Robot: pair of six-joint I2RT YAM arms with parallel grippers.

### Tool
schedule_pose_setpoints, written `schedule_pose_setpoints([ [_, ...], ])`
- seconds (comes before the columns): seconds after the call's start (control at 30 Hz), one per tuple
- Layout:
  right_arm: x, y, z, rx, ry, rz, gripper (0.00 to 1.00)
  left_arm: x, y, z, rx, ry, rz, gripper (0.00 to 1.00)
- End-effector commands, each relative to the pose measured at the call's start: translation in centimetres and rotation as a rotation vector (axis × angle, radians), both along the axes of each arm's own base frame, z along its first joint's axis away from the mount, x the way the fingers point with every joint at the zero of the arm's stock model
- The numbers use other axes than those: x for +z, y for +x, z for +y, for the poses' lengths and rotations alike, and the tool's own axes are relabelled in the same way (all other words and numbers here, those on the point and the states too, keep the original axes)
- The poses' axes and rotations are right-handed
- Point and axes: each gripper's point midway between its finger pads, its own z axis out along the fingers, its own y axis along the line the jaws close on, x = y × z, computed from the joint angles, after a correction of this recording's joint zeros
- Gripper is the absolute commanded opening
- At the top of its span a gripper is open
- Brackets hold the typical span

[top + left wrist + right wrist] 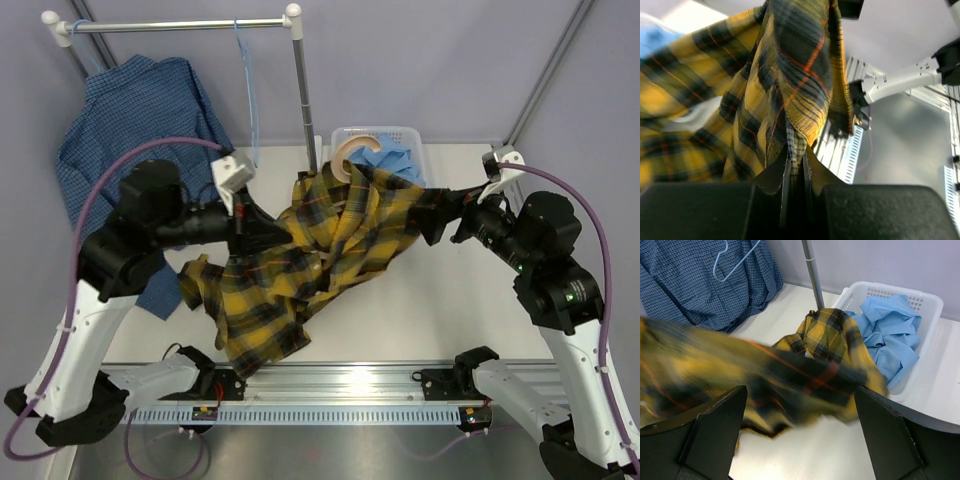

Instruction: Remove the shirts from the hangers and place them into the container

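From above, we see the yellow-and-black plaid shirt stretched on a diagonal over the tabletop. Its long axis runs from near left to far right, where its upper part is held up in the air in front of the container. A tan hanger shows at that end; we cannot tell whether it sits inside the collar. The left jaws meet the shirt at its left edge and the right jaws at its right edge, nearer the container.

Through the left wrist camera, the left jaws are pressed together on a fold of the plaid cloth, which rises straight away from them.

Through the right wrist camera, the right jaws stand spread wide, gripping nothing. A blurred band of plaid crosses the gap between them. The container lies beyond and to the right, with the light blue shirt inside. We judge that the plaid shirt must travel far-right, and that the right arm is the closer one.
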Motion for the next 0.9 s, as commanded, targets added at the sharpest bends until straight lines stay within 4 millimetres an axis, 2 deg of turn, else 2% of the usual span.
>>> schedule_pose_setpoints([
  [0.0, 1.3, -0.3, 0.6, 0.034, 0.032, -0.027, 0.97, 2.2, 2.6, -2.6, 0.12, -0.065, -0.06, 0.0],
  [0.07, 1.6, -0.4, 0.4, 0.014, 0.053, -0.011, 0.96, 1.9, 3.6, -4.2, 0.171, -0.056, -0.055, 0.0],
  [0.1, 1.6, -0.4, 0.3, 0.008, 0.06, -0.001, 0.96, 1.8, 3.6, -4.7, 0.182, -0.053, -0.054, 0.0],
  [0.13, 1.7, -0.6, 0.2, 0.001, 0.067, 0.003, 0.96, 1.8, 4.4, -4.7, 0.236, -0.054, -0.048, 0.0],
  [0.23, 1.8, -1.1, 0.0, -0.019, 0.107, 0.022, 0.95, 1.8, 5.3, -5.8, 0.287, -0.074, -0.031, 0.0],
  [0.47, 1.0, -1.7, 1.1, 0.018, 0.191, 0.091, 0.92, 0.1, 6.1, -9.3, 0.353, -0.019, -0.012, 0.0],
  [0.63, 0.9, -0.9, 1.7, 0.015, 0.209, 0.118, 0.92, -0.9, 5.9, -11.3, 0.349, 0.021, -0.023, 0.0],
  [0.7, 0.2, 0.1, 1.7, -0.016, 0.208, 0.143, 0.92, -1.4, 5.6, -12.1, 0.338, 0.036, -0.023, 0.0],
  [0.87, -1.2, 1.4, 1.5, -0.075, 0.212, 0.215, 0.9, -1.2, 5.7, -12.8, 0.35, 0.045, -0.045, 0.0],
])
